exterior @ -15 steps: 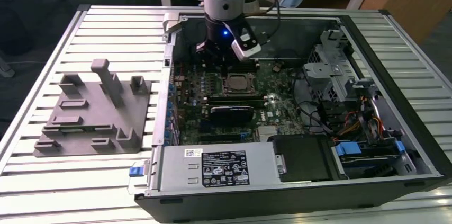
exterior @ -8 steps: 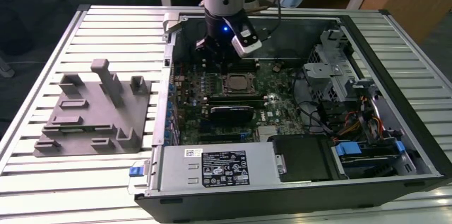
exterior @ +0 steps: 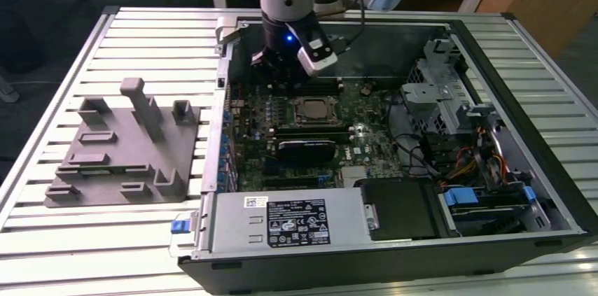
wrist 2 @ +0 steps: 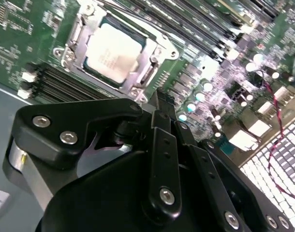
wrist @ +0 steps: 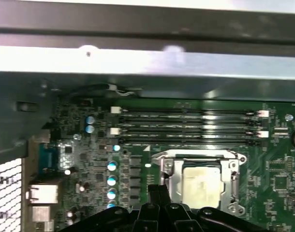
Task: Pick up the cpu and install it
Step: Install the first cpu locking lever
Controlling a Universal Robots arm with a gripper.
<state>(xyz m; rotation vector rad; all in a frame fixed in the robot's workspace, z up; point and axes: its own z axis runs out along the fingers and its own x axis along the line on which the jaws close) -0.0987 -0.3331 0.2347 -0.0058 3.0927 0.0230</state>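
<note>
Silver cpu [wrist 2: 111, 50] sits in the socket [wrist 2: 75, 43] just beyond my end effector [wrist 2: 159, 99], which is closed on nothing; installing looks nearly done.

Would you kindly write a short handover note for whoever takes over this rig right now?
Gripper: inside the open case, above the motherboard near the memory slots, apart from the cpu.
Cpu: lies flat in the socket, with the metal frame around it.
Done: the cpu appears to be placed in the socket.
Left: whether it is fully seated and latched cannot be told from these views, so check that.
</note>
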